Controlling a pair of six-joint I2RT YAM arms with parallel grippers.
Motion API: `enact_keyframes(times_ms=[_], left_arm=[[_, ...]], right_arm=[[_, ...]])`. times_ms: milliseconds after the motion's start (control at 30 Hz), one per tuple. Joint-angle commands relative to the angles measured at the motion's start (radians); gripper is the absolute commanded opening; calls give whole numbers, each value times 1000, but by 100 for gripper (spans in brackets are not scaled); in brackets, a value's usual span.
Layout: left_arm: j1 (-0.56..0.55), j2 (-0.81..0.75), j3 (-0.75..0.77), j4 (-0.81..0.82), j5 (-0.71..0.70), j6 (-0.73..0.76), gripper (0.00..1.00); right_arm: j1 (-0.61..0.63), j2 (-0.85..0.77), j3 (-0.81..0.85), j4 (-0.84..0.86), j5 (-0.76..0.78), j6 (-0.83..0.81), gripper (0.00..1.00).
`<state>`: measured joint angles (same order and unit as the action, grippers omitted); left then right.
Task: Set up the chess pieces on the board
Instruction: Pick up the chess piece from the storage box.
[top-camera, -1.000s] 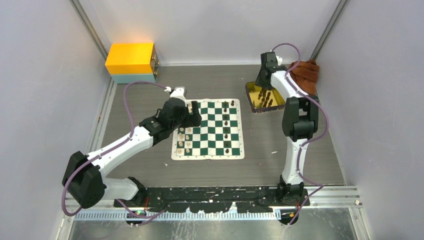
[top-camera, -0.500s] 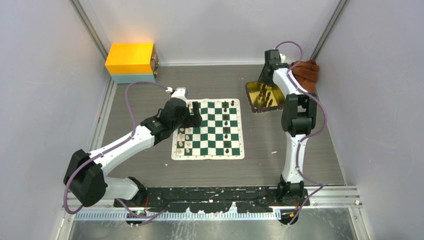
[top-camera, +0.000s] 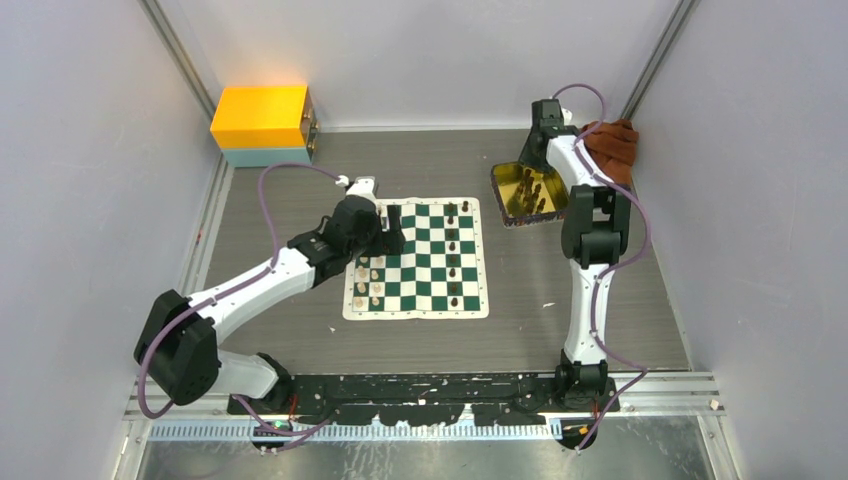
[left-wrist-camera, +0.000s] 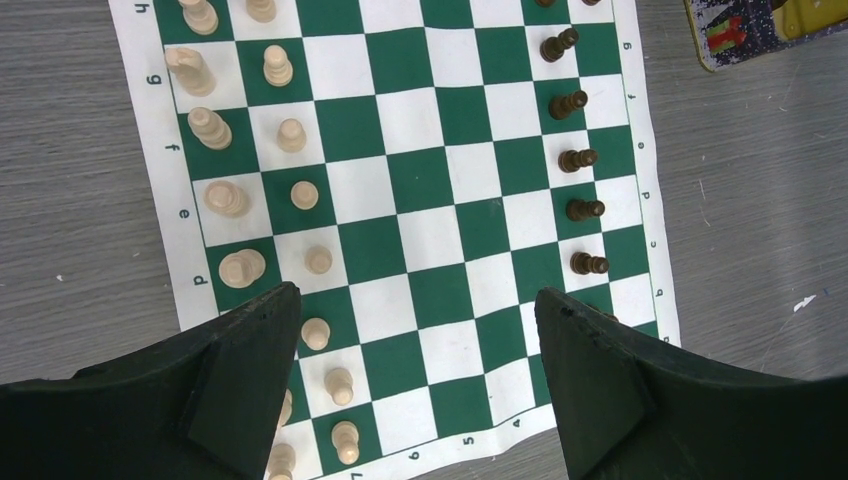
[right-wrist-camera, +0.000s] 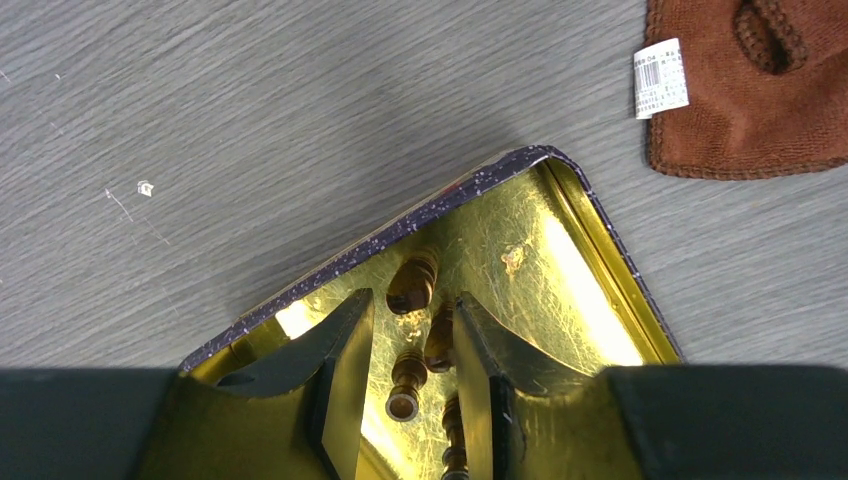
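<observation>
The green-and-white board (top-camera: 415, 312) lies mid-table. Cream chess pieces (top-camera: 368, 280) fill its left two columns, and dark chess pieces (top-camera: 453, 255) stand in a column near its right side. My left gripper (top-camera: 392, 225) hovers over the board's far left part. In the left wrist view the left gripper (left-wrist-camera: 415, 295) is wide open with cream pawns and bare squares of the board (left-wrist-camera: 430, 180) between its fingers. My right gripper (right-wrist-camera: 413, 297) is open and low inside the gold tray (right-wrist-camera: 450, 200). A lying dark piece (right-wrist-camera: 405, 385) sits in the gap, ungripped, with others beside it.
The gold tray (top-camera: 505, 185) with several dark pieces (top-camera: 532, 195) sits right of the board. A brown cloth (top-camera: 612, 145) lies at the back right, close to the tray. A yellow box (top-camera: 262, 118) stands at the back left.
The right wrist has shifted a little toward the back right over the tray. The left arm's elbow has edged right, while its gripper stays over the board's far left part.
</observation>
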<state>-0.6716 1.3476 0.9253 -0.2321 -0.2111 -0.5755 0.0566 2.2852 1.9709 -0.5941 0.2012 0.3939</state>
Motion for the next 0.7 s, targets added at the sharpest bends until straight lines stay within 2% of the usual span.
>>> enact_keyframes(times_ms=[0, 667], left_arm=[[9, 9, 13, 59, 8, 2, 87], [28, 30, 12, 71, 27, 2, 87]], right_arm=[[-3, 10, 61, 14, -11, -14, 41], [-12, 56, 92, 7, -28, -12, 36]])
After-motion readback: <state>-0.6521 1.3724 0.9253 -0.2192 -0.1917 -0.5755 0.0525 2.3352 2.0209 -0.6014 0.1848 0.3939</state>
